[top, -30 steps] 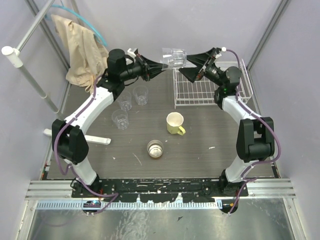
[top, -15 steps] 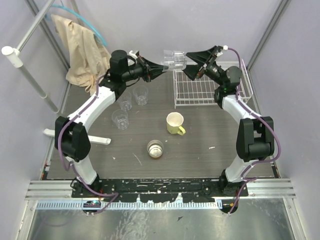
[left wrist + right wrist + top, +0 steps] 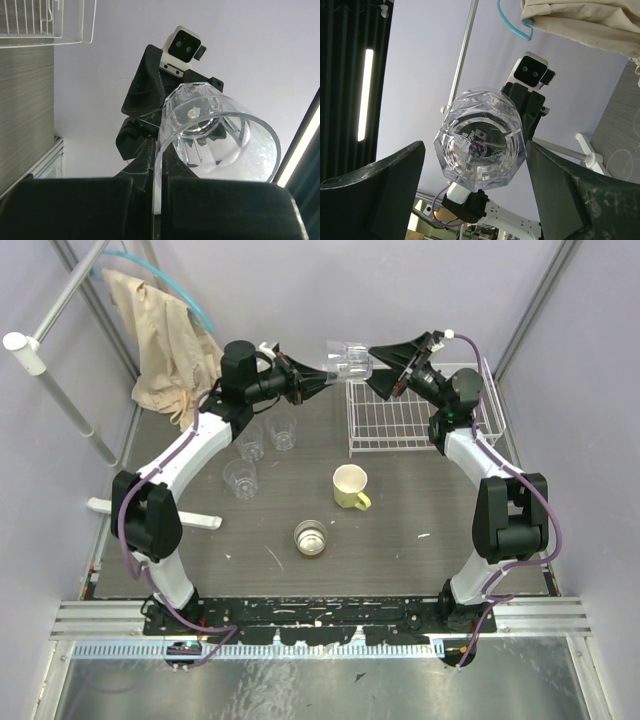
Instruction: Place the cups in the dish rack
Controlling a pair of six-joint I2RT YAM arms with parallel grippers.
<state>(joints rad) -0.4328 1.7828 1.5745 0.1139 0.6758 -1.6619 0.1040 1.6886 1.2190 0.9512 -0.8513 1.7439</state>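
Observation:
My left gripper [image 3: 322,374] is shut on the rim of a clear faceted tumbler [image 3: 347,361] and holds it on its side in the air, left of the white wire dish rack [image 3: 415,412]. In the left wrist view the fingertips [image 3: 172,165] pinch the tumbler's wall [image 3: 215,135]. My right gripper [image 3: 381,366] is open, its jaws on either side of the tumbler's base [image 3: 480,145] without touching it. Three more tumblers [image 3: 249,443] stand on the table at the left. A pale yellow mug [image 3: 350,486] and a metallic-brown cup [image 3: 311,537] stand mid-table.
A beige cloth [image 3: 160,335] hangs at the back left beside a white pole [image 3: 50,380]. A white flat piece [image 3: 190,518] lies on the table by the left arm. The rack holds no cups.
The left gripper has lowered the tumbler a little and kept it on its side. The right gripper has risen and closed in, and its open jaws now flank the base.

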